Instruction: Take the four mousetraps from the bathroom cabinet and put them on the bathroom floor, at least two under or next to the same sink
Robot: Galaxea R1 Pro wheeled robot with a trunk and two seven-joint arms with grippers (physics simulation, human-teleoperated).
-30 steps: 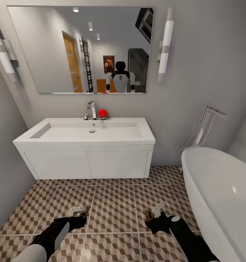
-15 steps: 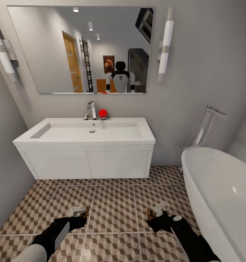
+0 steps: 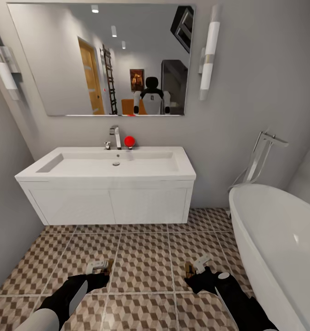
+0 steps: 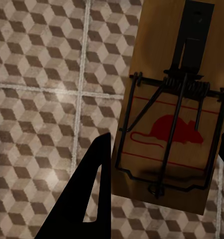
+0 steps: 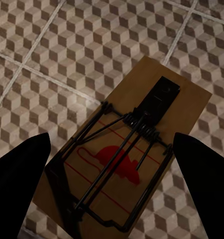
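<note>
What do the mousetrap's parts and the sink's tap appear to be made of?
Mousetrap: board looks like matt wood, going by its brown grain; spring and bar look like dark metal wire. Tap: seemingly polished chrome, bright and reflective.

Glossy black forearms, white upper-arm shells, black pointed fingers (image 4: 92, 199), pale tool tips

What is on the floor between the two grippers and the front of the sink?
In the head view, just patterned bathroom floor separates the left gripper and right gripper from the sink; each gripper carries a mousetrap.
</note>
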